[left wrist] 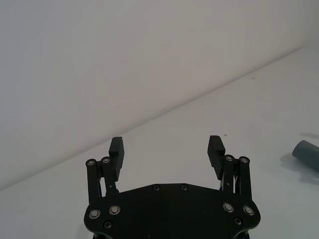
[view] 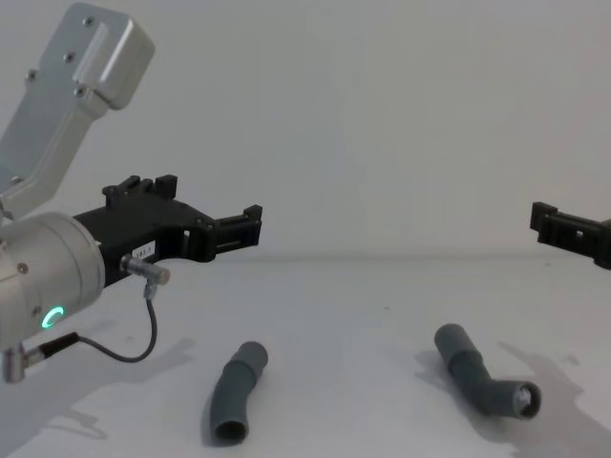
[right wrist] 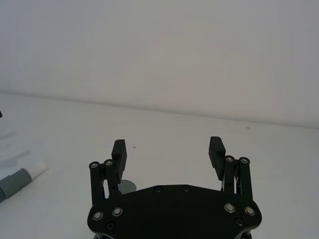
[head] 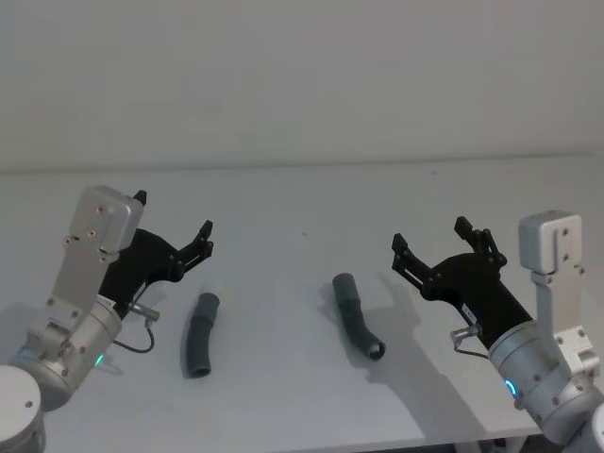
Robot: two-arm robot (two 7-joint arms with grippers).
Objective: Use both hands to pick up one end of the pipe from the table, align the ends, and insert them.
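1. Two dark grey pipe pieces lie flat on the bench (head: 283,401), well apart. The left pipe piece (head: 200,336) is near the left pincer (head: 175,212), and the right pipe piece (head: 359,314) is near the right pincer (head: 430,233).
2. Both pincers are wide open and hold nothing. Each one hovers above the bench, beside its piece but not touching it.
3. The right pipe piece shows an open mouth (view: 522,398) at the end nearer the robot. In the right wrist view a white stub (right wrist: 38,170) sits on a grey piece, but I cannot tell which of the two pieces it is.
4. I judge the pieces to be light and stiff, made of smooth hard plastic. They should not crush, but a round wall can slip or turn between flat pads.
5. The gentle bend probably keeps each piece from rolling on the bench, and it also fixes which way the end points once the piece is lifted.
6. The best hold, I think, is across the straight part just behind the bend, with the fingers on both sides of the tube and the mating end left free.
7. A hold too near the end would block the insertion, and a loose hold would let the piece swing when the ends press together.
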